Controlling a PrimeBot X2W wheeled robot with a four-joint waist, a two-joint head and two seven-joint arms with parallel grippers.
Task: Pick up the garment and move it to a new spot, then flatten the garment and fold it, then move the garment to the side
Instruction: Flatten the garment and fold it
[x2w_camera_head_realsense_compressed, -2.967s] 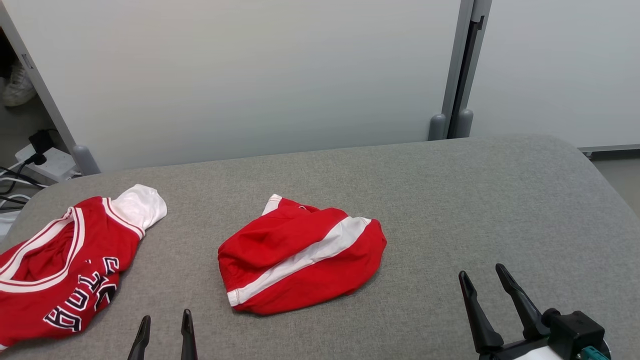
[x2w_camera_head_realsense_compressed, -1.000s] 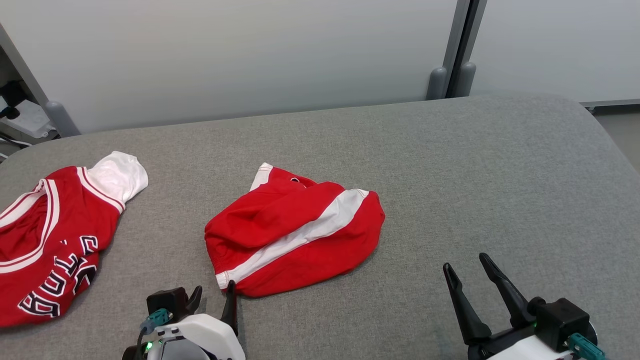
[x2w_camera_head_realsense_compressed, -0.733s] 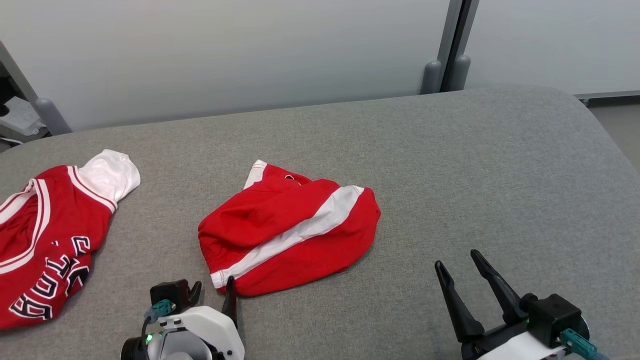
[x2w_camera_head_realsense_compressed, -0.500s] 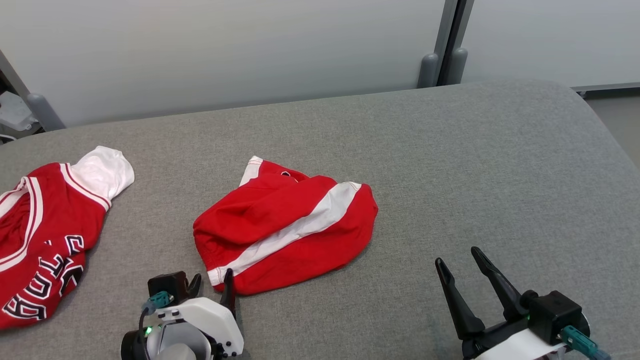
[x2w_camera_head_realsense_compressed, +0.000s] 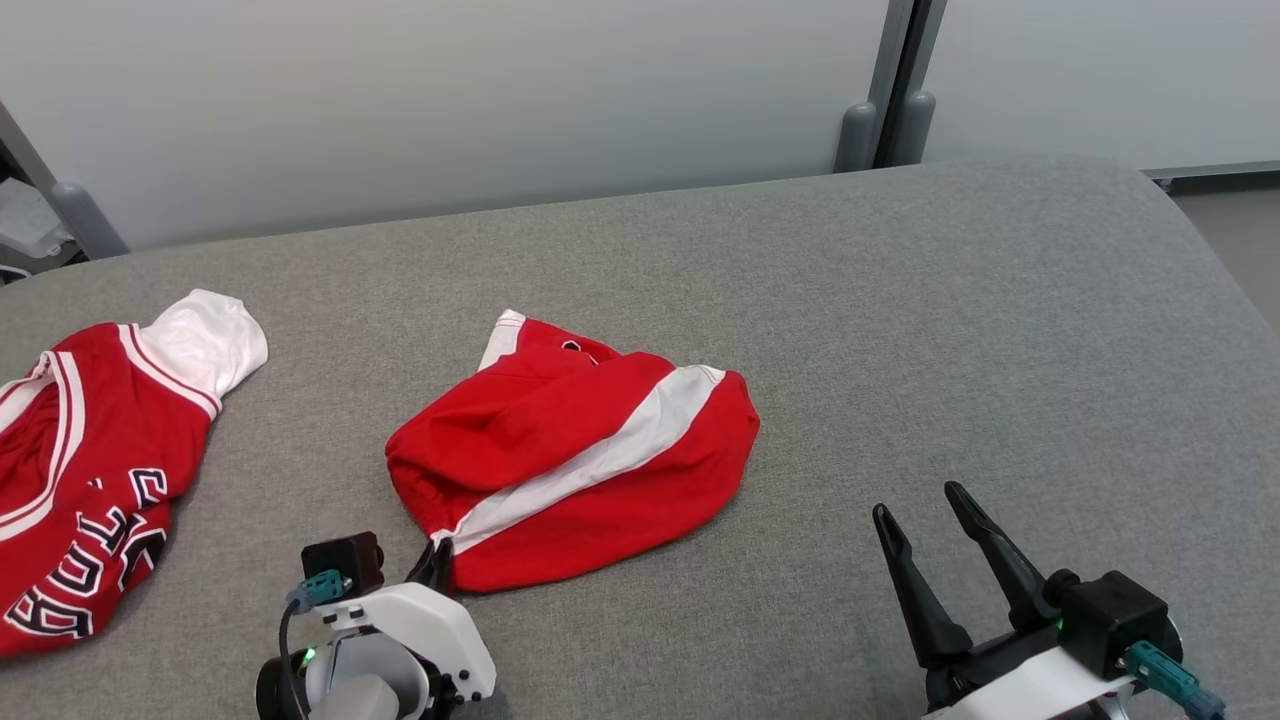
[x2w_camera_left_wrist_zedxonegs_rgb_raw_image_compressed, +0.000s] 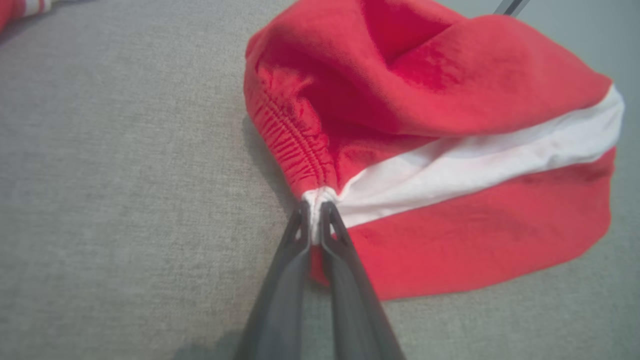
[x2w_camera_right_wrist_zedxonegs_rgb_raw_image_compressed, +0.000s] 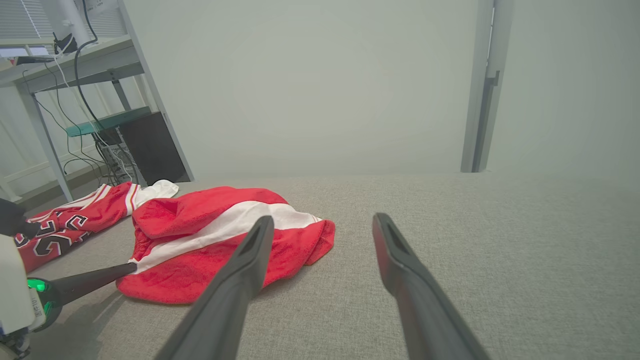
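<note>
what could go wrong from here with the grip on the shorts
1. The left gripper pinches only a thin corner of the shorts at the waistband, so the cloth may slip out when lifted.
2. The shorts lie bunched and the right gripper stands open, apart from them; hanging from one corner they may twist.
3. The jersey lies to the left; a move that way may land on it.

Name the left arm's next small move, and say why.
Probably lift a little: the left gripper is shut on the waistband corner of the red shorts, while the rest lies crumpled on the grey surface. The right gripper stands open, apart.
</note>
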